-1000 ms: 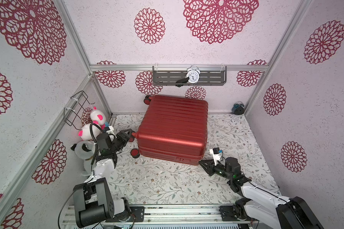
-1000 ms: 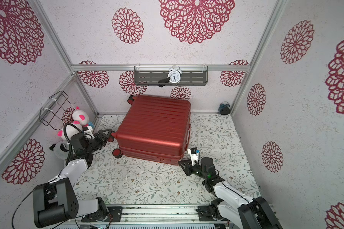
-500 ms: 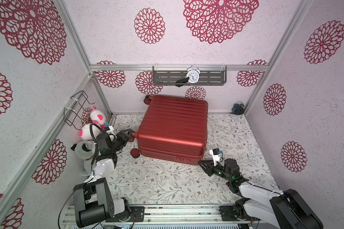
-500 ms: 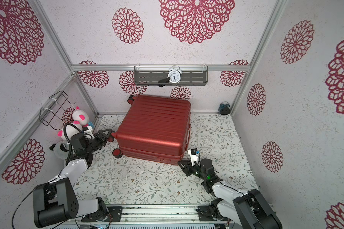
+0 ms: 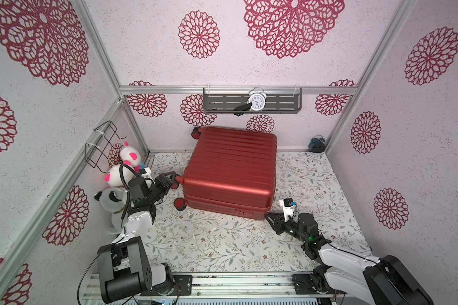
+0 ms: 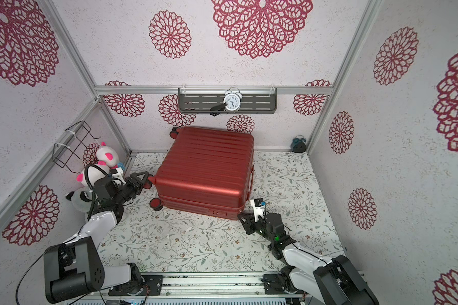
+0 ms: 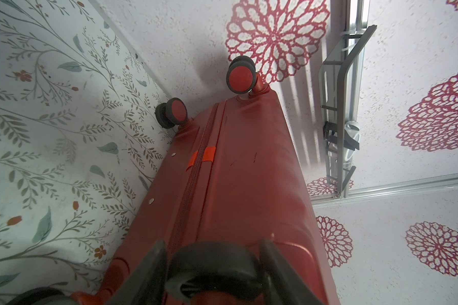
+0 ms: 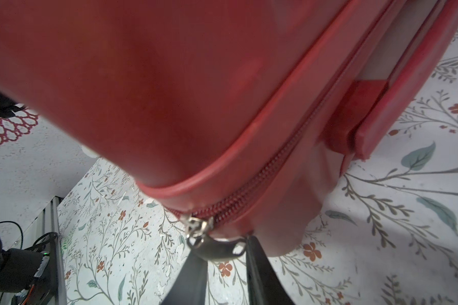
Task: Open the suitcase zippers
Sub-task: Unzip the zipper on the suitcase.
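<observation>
The red suitcase [image 5: 230,169] lies flat on the flowery mat [image 5: 222,245], with its far side near the back wall. My two claws are at its two near corners.

My left claw [image 7: 212,244] is closed on a black wheel [image 7: 209,266]. The wheel fills the gap between my fingers. This is my holding claw. Its job is to stop the suitcase from sliding when I pull.

My right claw [image 8: 222,247] is down low at the other near corner. The grey zipper pull [image 8: 214,248] sits right between its two fingers, hanging from the little silver slider [image 8: 196,224]. I cannot tell if I am really squeezing the pull or only touching it.

The dark red zipper [image 8: 262,174] runs from the slider along the side, and its teeth look shut there. So I think the job has hardly begun.

To do this step well, I should first pinch the pull tight so it cannot slip out. Then I should pull along the line of the zipper, not away from the suitcase. The slider is right on the round corner, and I think corners are where zippers stick. So I should go slowly and turn my claw with the bend. If the suitcase starts to slide, my left claw needs to grip the wheel harder.
</observation>
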You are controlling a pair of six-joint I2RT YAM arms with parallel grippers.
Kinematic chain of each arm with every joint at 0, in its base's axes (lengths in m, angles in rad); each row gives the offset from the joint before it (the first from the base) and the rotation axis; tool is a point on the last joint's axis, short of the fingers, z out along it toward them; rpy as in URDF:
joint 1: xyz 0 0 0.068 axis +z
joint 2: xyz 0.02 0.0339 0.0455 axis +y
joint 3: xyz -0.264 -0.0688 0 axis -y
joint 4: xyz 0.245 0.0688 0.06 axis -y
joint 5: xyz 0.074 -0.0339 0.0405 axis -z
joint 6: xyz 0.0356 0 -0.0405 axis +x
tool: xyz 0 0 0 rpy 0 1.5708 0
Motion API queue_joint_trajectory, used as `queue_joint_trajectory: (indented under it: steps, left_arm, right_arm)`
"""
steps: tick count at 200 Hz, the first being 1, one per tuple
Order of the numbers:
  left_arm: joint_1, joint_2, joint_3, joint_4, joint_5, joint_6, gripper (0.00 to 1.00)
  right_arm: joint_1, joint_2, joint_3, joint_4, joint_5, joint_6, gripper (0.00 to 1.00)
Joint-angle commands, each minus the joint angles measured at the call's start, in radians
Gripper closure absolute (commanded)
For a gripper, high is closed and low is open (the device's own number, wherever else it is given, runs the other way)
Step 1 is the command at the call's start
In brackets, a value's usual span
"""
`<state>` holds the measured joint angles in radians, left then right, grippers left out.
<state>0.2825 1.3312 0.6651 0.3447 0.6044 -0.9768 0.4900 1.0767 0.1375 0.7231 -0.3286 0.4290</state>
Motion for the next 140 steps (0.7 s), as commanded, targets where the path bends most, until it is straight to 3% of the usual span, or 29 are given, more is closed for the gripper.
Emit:
queue_joint_trajectory:
  steps: [1, 140]
  left_arm:
    - [0.009, 0.035, -0.016, -0.047, -0.035, 0.009, 0.75]
    - [0.009, 0.039, -0.019, -0.047, -0.031, 0.013, 0.75]
  right_arm:
    - [0.014, -0.002, 0.022, 0.017, 0.059, -0.041, 0.73]
    - [0.07, -0.038, 0.027, 0.002, 0.151, -0.097, 0.8]
